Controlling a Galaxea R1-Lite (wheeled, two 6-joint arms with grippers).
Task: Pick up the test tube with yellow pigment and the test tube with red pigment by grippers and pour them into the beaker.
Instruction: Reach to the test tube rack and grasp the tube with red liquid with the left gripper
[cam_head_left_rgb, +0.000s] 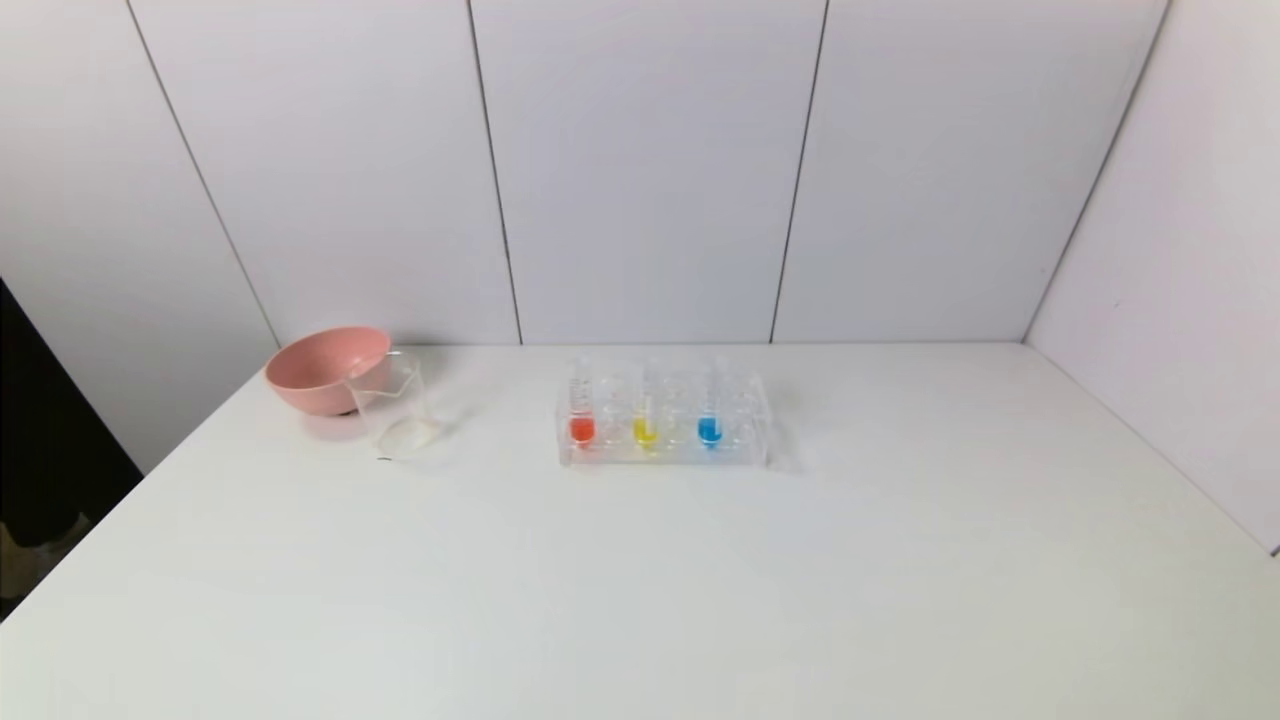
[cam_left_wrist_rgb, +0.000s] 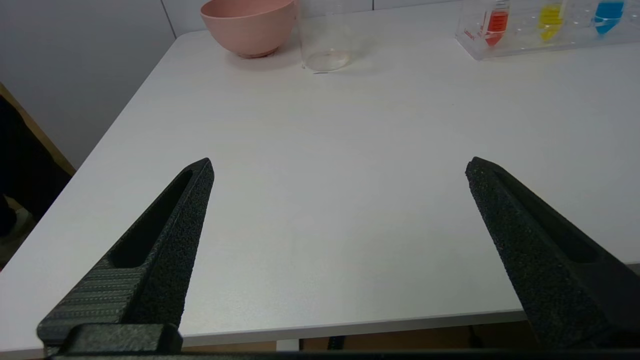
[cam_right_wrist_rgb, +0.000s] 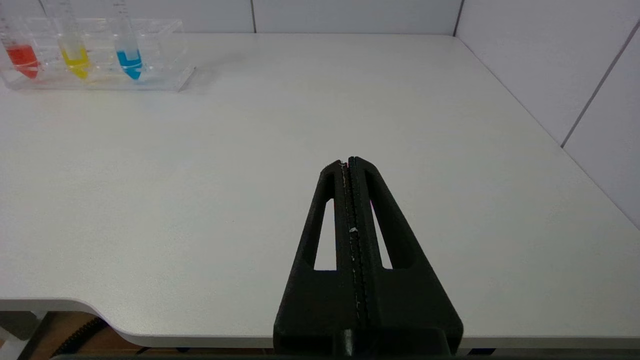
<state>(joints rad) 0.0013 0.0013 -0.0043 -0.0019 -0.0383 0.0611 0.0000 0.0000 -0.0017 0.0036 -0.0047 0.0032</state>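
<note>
The red-pigment test tube (cam_head_left_rgb: 581, 420) and the yellow-pigment test tube (cam_head_left_rgb: 645, 422) stand upright in a clear rack (cam_head_left_rgb: 663, 452) at the table's far middle. Both also show in the left wrist view, red (cam_left_wrist_rgb: 496, 20) and yellow (cam_left_wrist_rgb: 550, 14), and in the right wrist view, red (cam_right_wrist_rgb: 21, 54) and yellow (cam_right_wrist_rgb: 75, 56). The clear beaker (cam_head_left_rgb: 392, 405) stands to the rack's left, in front of the pink bowl; it shows in the left wrist view (cam_left_wrist_rgb: 325, 42). My left gripper (cam_left_wrist_rgb: 339, 167) is open and empty over the table's near edge. My right gripper (cam_right_wrist_rgb: 348, 161) is shut and empty, near the front edge. Neither shows in the head view.
A pink bowl (cam_head_left_rgb: 328, 368) sits at the far left, touching or just behind the beaker. A blue-liquid tube (cam_head_left_rgb: 709, 420) stands in the rack's right part. White walls close the back and right sides. The table's left edge (cam_left_wrist_rgb: 120, 112) drops off beside the bowl.
</note>
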